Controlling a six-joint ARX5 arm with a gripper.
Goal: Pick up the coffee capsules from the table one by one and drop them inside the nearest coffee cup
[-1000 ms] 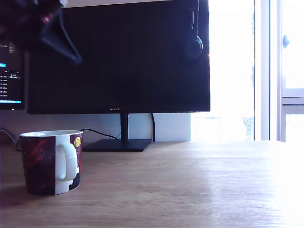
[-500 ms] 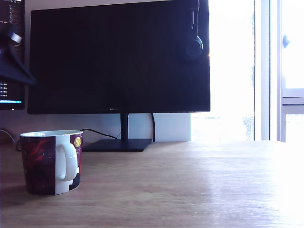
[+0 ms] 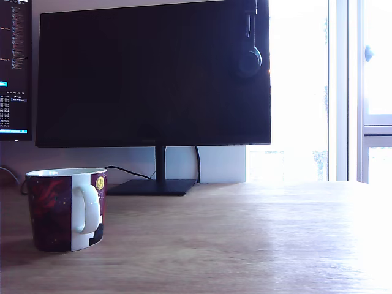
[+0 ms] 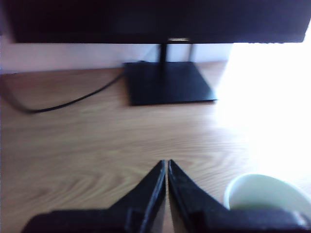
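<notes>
One wide wooden table [image 3: 257,239] fills the room's foreground, with a big dark monitor [image 3: 153,73] on its flat stand [image 4: 167,82] at the back and a cable [image 4: 63,104] trailing across the grain. Nearer the exterior view's left stands the coffee cup [image 3: 66,209], maroon with a white handle turned toward the camera; in the wrist view only a curve of its pale rim shows, close beside the gripper [image 4: 166,167]. The arm is out of the exterior view altogether. Its two dark jaws are pressed tip to tip with nothing between them. No coffee capsule shows on the table in either view, and the cup's inside is hidden, so I cannot tell where it is. I'd judge the sensible move is to find a capsule first, open the jaws fully, then descend squarely over it.
</notes>
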